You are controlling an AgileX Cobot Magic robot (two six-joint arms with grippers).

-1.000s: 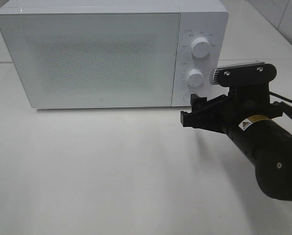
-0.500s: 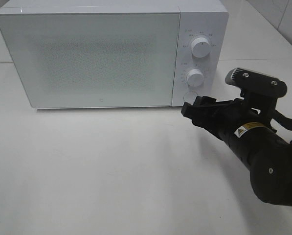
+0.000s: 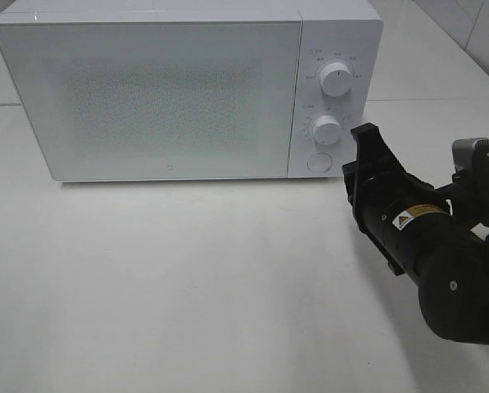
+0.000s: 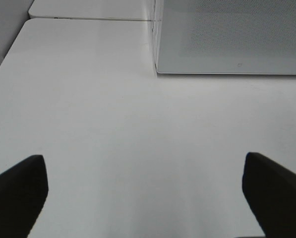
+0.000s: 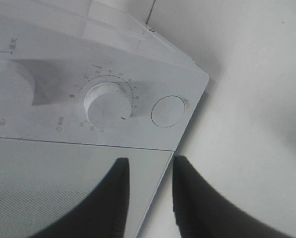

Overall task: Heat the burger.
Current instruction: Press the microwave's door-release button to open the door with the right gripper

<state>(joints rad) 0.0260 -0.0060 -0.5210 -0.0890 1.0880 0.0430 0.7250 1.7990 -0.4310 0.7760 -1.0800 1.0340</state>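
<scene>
Status: the microwave point(image 3: 162, 90) stands on the white table point(image 3: 187, 278) with its door point(image 3: 146, 98) fully closed. The burger appears in none of the views. The door's speckled window gives no view of the inside, so whether the burger sits inside the microwave cannot be told.

Right gripper point(image 5: 150, 166): positioned just in front of the microwave's control panel, near its lower front corner. The jaws stand close together with a narrow gap between them. Nothing is held and nothing is touched. The lower dial point(image 3: 327, 129) and the round button point(image 3: 319, 162) lie just beyond the fingertips; the upper dial point(image 3: 336, 79) lies further up the panel.

Left gripper point(image 4: 143, 158): positioned over bare table in front of the microwave's opposite front corner, well apart from the door. The jaws stand wide apart and hold nothing.

Assessment: with the door shut and the arm at the controls, the loading stage is probably complete, provided the burger is inside. The step in hand appears to be setting the controls. The dial settings are too small to read. Remaining work, as judged: confirm the timer setting, allow heating, open the door, retrieve the burger.
</scene>
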